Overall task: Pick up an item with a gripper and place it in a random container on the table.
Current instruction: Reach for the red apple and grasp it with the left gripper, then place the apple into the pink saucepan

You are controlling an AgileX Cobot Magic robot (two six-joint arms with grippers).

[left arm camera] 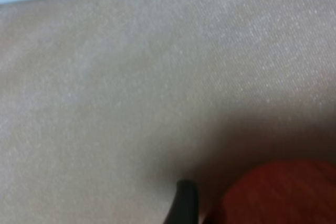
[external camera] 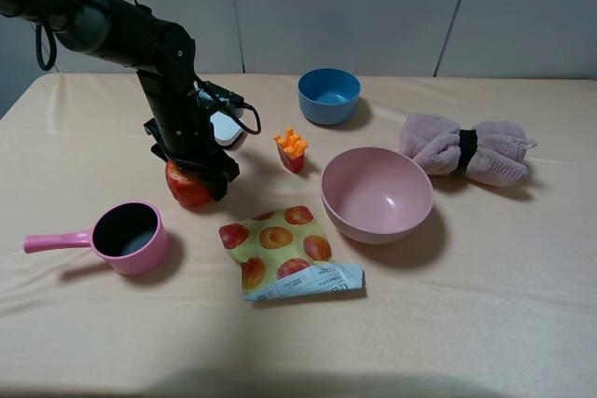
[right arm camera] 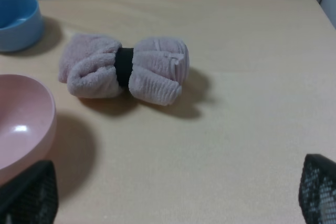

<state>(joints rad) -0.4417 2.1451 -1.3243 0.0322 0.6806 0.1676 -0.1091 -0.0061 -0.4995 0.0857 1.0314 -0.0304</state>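
Note:
The red apple [external camera: 187, 189] sits on the beige-peach table [external camera: 466, 323], left of the middle. My left gripper [external camera: 191, 171] comes down over it from the black arm, its dark fingers against the apple's sides. In the left wrist view one fingertip [left arm camera: 184, 203] lies right beside the apple [left arm camera: 283, 192]; the other finger is hidden. The small pink saucepan [external camera: 126, 235], dark inside, stands in front and to the left of the apple, its handle pointing left. My right gripper [right arm camera: 173, 203] is open and empty, and out of the high view.
A snack packet [external camera: 284, 251] lies in front. A large pink bowl [external camera: 377, 195], a blue bowl [external camera: 328, 95], an orange fries toy [external camera: 292, 149] and a rolled pinkish towel [external camera: 466, 149] lie to the right. A white object [external camera: 227, 126] sits behind the left arm.

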